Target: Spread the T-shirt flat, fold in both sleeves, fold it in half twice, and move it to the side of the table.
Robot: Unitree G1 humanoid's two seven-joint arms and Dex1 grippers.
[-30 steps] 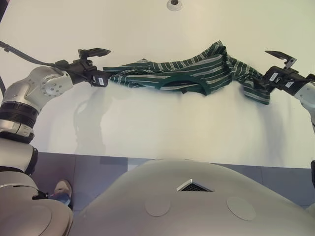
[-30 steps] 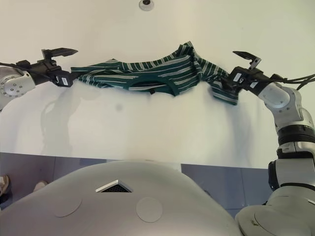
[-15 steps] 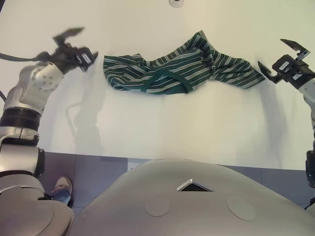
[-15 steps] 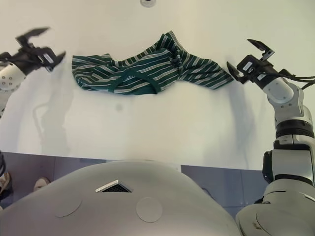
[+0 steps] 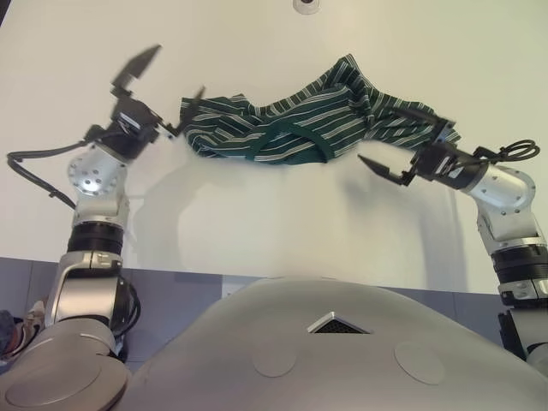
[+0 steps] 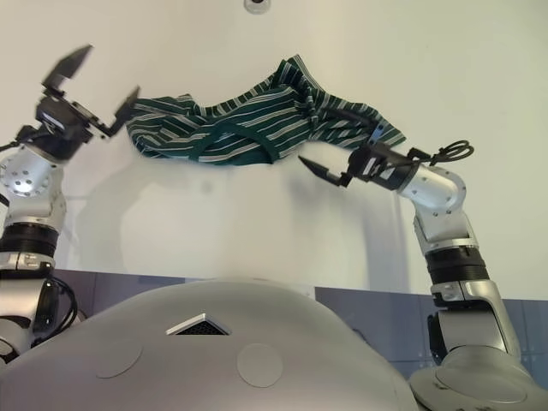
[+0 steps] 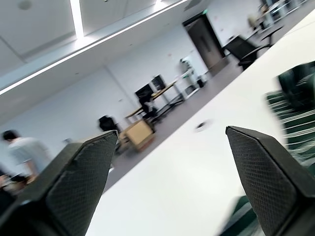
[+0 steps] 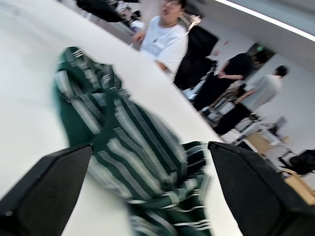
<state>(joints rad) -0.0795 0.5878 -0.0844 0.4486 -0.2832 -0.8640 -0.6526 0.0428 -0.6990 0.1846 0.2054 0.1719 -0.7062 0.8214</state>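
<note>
T-shirt, green with pale stripes, is bunched in a long rumpled strip across the far middle of the white bench, not spread flat. Left jaws are wide open with nothing held, just beside the shirt's left end. Right jaws are wide open and empty at the shirt's right end, one finger over fabric, the other over bare bench.

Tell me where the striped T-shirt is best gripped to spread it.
Probably its two ends: the left gripper taking the left end from that side, the right gripper the right end. The T-shirt lies bunched in a strip, so pulling outward should spread it.
</note>
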